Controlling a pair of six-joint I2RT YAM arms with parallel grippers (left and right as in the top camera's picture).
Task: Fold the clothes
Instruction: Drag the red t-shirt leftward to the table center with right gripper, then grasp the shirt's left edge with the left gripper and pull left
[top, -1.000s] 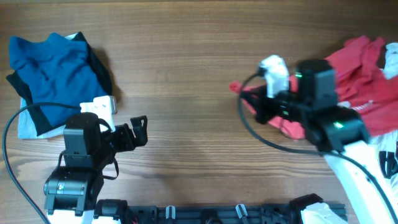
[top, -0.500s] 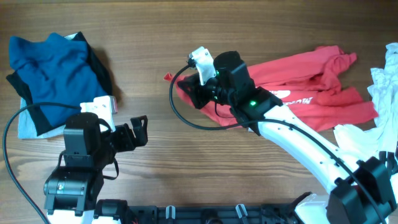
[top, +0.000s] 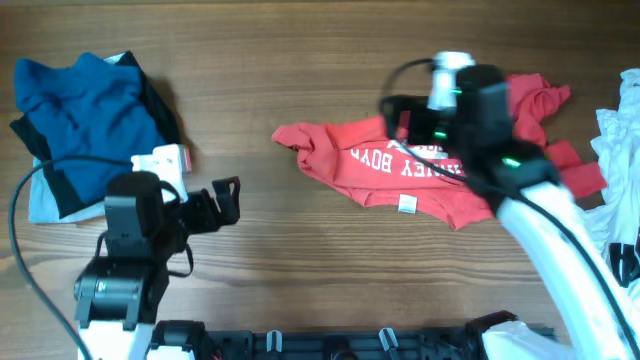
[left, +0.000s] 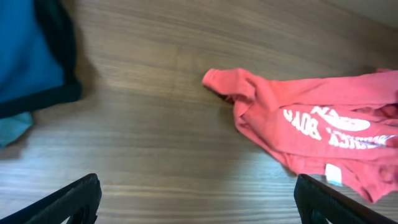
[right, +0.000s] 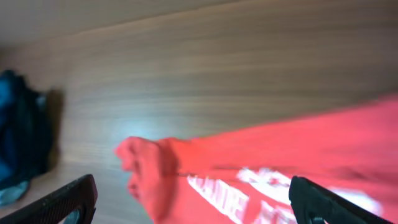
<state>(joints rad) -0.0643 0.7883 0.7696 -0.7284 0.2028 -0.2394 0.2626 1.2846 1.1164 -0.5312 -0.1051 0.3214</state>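
The red T-shirt (top: 420, 170) lies crumpled but spread out on the wooden table, right of the middle, with its white lettering facing up. It also shows in the left wrist view as a red T-shirt (left: 311, 130) and in the right wrist view as a blurred red T-shirt (right: 280, 168). My right gripper (top: 398, 118) hovers over the shirt's upper part, open (right: 193, 208), and holds nothing. Near the front left, my left gripper (top: 225, 200) stands open (left: 199, 208) over bare wood, well to the left of the shirt.
A pile of blue, black and pale clothes (top: 85, 115) lies at the far left. White clothes (top: 615, 135) sit at the right edge. Bare wood lies between the blue pile and the red shirt.
My right gripper dragged the red shirt leftward, then opened and let it go. It has since drawn back to the right above the shirt. The left arm has barely moved.
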